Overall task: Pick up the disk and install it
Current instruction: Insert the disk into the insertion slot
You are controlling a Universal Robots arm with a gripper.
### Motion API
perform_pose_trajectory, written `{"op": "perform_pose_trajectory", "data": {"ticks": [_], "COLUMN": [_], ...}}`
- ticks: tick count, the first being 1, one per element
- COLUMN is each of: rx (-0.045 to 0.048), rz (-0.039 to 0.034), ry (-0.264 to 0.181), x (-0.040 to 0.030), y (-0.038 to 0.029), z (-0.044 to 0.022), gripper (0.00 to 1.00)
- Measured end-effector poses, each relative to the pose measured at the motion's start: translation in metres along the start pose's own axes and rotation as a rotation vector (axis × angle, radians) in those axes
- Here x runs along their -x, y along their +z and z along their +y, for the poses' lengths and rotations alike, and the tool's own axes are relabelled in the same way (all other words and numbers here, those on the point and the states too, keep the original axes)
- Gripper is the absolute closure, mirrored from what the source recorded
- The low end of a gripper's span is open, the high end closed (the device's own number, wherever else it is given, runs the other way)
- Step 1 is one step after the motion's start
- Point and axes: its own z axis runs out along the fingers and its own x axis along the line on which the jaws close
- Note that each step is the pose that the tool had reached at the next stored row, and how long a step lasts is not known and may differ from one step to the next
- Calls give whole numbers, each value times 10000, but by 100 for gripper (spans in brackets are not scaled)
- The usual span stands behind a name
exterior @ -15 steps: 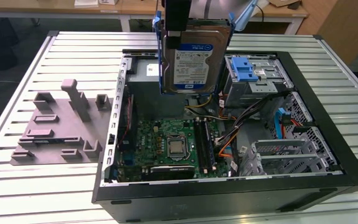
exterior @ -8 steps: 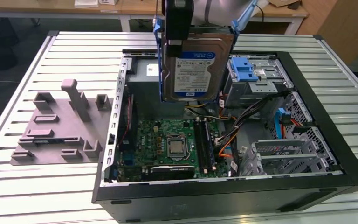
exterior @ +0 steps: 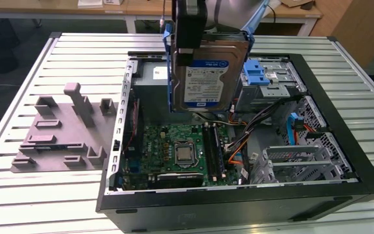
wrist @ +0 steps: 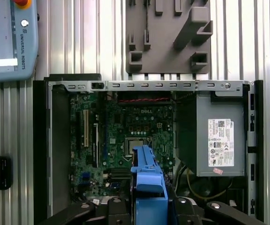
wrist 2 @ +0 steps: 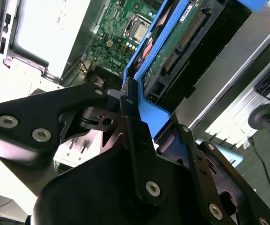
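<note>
Fingers: clamped on one disk, held upright.
Below: one open computer case on desk.
Beside case: one grey fixture.

I count one claw, mine, clamped on one disk, in the upper middle of the exterior view. One open computer case sits across the middle and the exterior view's right. Inside it there is one green motherboard with one processor socket. One grey fixture plate lies at the exterior view's left. One slatted table carries it all. In the first wrist view I count one grey power-supply box, two white slots on the board, and one teach pendant.
</note>
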Motion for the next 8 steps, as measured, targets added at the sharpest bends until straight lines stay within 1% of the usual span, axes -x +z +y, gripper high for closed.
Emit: {"op": "perform_pose_trajectory", "data": {"ticks": [3, 4, 8], "rx": [0, 0, 0], "rz": [-1, 0, 6], "ry": [-1, 0, -1], "x": [0, 0, -15], "y": [-1, -1, -2], "z": [-94, -112, -121], "gripper": [64, 64, 64]}}
